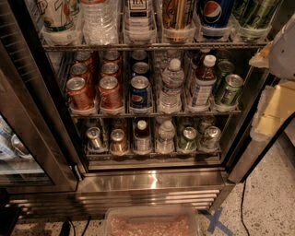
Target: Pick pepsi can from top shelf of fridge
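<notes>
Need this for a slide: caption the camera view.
Open fridge, tall pepsi can on the top shelf at right, short cans below; gripper at the right edge.

Tall dark-blue pepsi can (213, 14), red-white-blue round logo, far right; short red aluminium cans (94, 90) left (coppery sheen); short green cans (229, 87) right; pale grey gripper (283, 46), right edge.

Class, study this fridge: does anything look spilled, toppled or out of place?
Nothing stands out. Cans and bottles stand upright in rows; the pepsi can sits on the top shelf. The hand is at the right edge, outside the fridge.
</notes>
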### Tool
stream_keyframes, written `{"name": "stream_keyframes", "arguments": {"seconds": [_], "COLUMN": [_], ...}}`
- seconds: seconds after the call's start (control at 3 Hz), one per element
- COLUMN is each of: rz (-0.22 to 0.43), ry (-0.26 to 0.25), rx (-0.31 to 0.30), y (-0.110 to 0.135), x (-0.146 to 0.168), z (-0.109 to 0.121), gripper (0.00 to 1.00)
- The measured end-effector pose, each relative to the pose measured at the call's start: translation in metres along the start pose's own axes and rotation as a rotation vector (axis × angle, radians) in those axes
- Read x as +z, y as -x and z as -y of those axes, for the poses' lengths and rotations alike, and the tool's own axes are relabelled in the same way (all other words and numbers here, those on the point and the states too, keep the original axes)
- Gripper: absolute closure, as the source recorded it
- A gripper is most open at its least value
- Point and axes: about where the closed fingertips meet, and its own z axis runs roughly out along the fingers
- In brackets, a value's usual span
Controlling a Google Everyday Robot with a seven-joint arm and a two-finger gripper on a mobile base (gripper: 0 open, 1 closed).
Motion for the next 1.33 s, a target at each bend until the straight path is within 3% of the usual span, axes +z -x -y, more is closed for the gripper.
{"name": "stream_keyframes", "arguments": {"seconds": [0.33,0.67,1.33], "rz": [0.016,0.102,0.329], "ry": [-0.02,-0.073,-0.271], "rx": [0.008,0.061,0.225], "y": [0.004,0.008,0.022], "x": [-0.004,-0.005,-0.02], "z": [0.0,0.004,0.046], "gripper": [0.0,0.0,0.0]}}
